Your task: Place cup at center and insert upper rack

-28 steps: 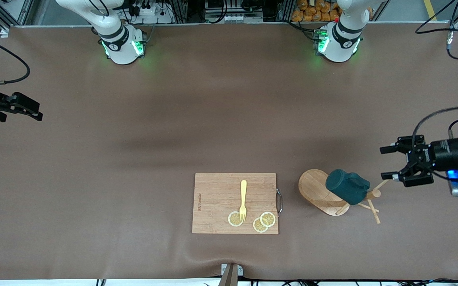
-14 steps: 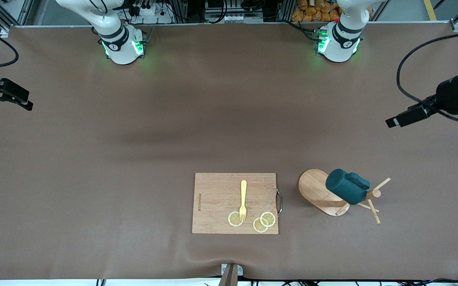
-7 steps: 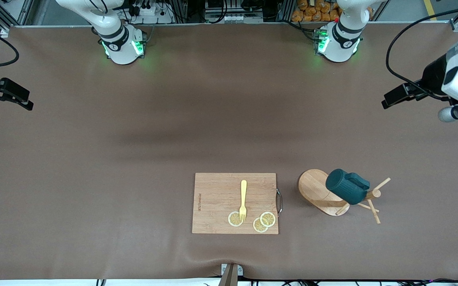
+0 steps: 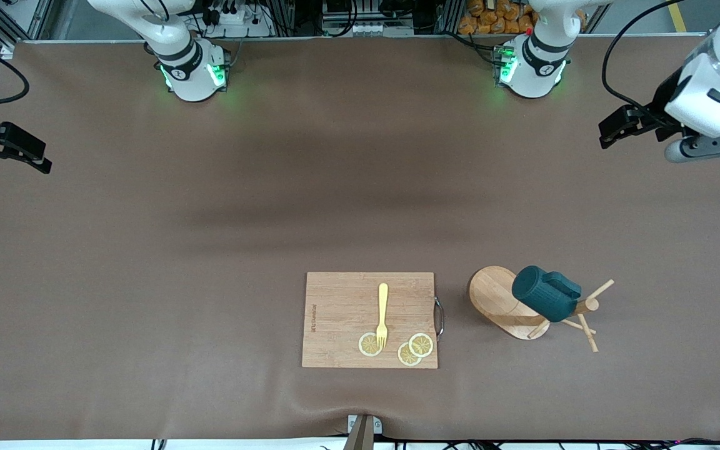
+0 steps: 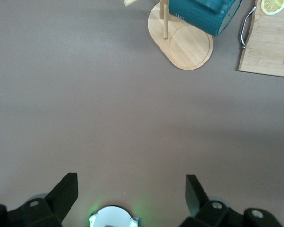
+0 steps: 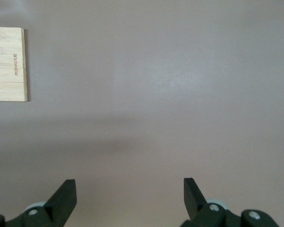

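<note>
The left gripper [image 4: 616, 128], fingers spread and empty, hangs high over the left arm's end of the brown worktop [image 4: 210, 250], and the right gripper [image 4: 22, 153], equally spread and empty, waits over the right arm's end. Both arms look pulled back, probably because the dark teal-green ribbed cup [image 4: 545, 301] already hangs tilted on a peg of the light wooden mug tree with its oval bamboo base [image 4: 525, 306]. That tree stands just beside the rectangular wooden cutting board [image 4: 341, 312], toward the left arm's end.

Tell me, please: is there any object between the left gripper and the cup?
Nothing visible is. The left gripper, open, hangs over bare table at the left arm's end. Only bare mat lies between it and the cup, which hangs tilted on the upper rack. The cutting board lies beside the rack, toward the right arm's end.
</note>
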You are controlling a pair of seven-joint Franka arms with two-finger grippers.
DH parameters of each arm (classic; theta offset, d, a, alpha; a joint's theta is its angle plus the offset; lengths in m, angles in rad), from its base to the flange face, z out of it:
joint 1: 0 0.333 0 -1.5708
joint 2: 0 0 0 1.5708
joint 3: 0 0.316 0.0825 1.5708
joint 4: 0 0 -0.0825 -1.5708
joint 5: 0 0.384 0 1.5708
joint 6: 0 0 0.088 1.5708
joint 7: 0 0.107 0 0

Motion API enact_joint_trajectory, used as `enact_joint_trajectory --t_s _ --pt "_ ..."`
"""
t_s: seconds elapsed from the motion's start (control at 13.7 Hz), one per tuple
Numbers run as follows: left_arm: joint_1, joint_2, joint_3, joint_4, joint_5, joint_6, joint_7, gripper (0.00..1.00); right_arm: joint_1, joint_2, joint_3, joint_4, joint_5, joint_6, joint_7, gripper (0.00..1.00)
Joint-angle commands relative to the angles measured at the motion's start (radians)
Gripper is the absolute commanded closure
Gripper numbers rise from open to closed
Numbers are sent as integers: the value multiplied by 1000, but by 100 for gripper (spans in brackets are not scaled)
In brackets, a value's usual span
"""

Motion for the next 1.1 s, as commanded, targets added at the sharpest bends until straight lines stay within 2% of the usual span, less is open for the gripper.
enact_joint_trajectory --t_s 0.0,0.07,0.22,0.51,1.02 --pt "-119 -86 131 -133 25 69 34 0 -11 -4 7 7 -3 -11 8 0" --pt "-163 -91 175 -147 48 83 32 0 -9 -4 7 7 -3 -28 8 0" --pt "-187 -92 192 -164 93 111 32 0 -6 -2 9 9 -3 -84 13 0" --pt "-246 -94 276 -167 82 121 35 0 -8 -5 9 9 -1 -149 11 0" --pt "-250 -81 290 -132 42 117 37 0 -9 -7 9 13 5 -172 5 0"
